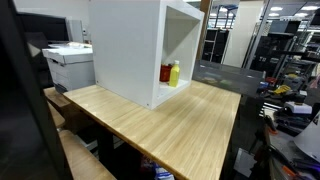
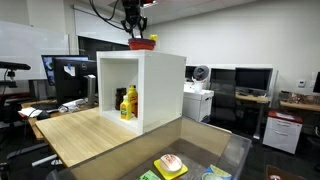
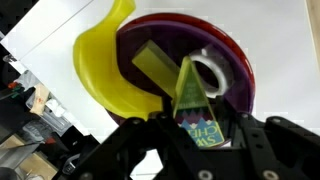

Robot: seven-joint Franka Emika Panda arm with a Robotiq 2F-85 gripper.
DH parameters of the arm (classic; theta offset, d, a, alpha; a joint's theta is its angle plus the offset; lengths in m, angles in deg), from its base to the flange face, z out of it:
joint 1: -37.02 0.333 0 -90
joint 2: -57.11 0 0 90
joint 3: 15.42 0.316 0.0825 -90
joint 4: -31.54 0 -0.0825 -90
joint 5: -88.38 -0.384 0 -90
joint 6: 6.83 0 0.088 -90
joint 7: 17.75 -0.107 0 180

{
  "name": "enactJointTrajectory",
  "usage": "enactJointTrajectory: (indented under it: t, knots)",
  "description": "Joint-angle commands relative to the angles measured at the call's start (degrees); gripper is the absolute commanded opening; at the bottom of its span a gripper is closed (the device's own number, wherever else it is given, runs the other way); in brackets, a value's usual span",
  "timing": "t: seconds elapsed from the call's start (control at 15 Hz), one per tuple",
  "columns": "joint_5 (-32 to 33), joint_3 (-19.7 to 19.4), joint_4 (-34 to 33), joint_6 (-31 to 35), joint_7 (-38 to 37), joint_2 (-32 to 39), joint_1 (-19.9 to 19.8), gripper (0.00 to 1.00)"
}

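Observation:
My gripper (image 2: 135, 30) hangs over the top of a white open-fronted cabinet (image 2: 160, 85), just above a red bowl (image 2: 143, 43) standing there. In the wrist view the gripper (image 3: 195, 130) is shut on a green wedge-shaped Swiss cheese pack (image 3: 190, 100), held over the bowl (image 3: 240, 75). In the bowl lie a yellow banana-shaped piece (image 3: 100, 60), a pale green wedge (image 3: 155, 62) and a white ring (image 3: 212, 70). The top of the cabinet (image 1: 125, 45) is cut off in an exterior view, so neither gripper nor bowl shows there.
The cabinet stands on a wooden table (image 1: 170, 125). On its lower shelf stand a yellow bottle (image 1: 175, 73) and a red bottle (image 1: 166, 73). A white box (image 1: 70, 62) sits behind the table. A bin with toy food (image 2: 170, 165) is in the foreground.

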Motion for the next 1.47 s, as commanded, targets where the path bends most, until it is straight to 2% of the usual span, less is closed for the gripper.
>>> enactJointTrajectory:
  t: [0.0,0.07,0.2,0.27,0.4,1.4]
  knots:
    - [0.34,-0.03,0.10,0.53,-0.23,0.02,0.02,0.22]
    - [0.40,-0.05,0.08,0.57,-0.29,0.05,0.02,0.69]
    - [0.45,-0.07,-0.08,0.55,-0.38,0.16,0.02,0.76]
    - [0.41,-0.10,-0.26,0.61,-0.43,0.24,0.02,0.85]
    - [0.33,-0.15,-0.50,0.56,-0.47,0.33,0.00,0.99]
    - [0.16,-0.24,-3.50,0.77,-1.01,1.53,0.06,1.00]
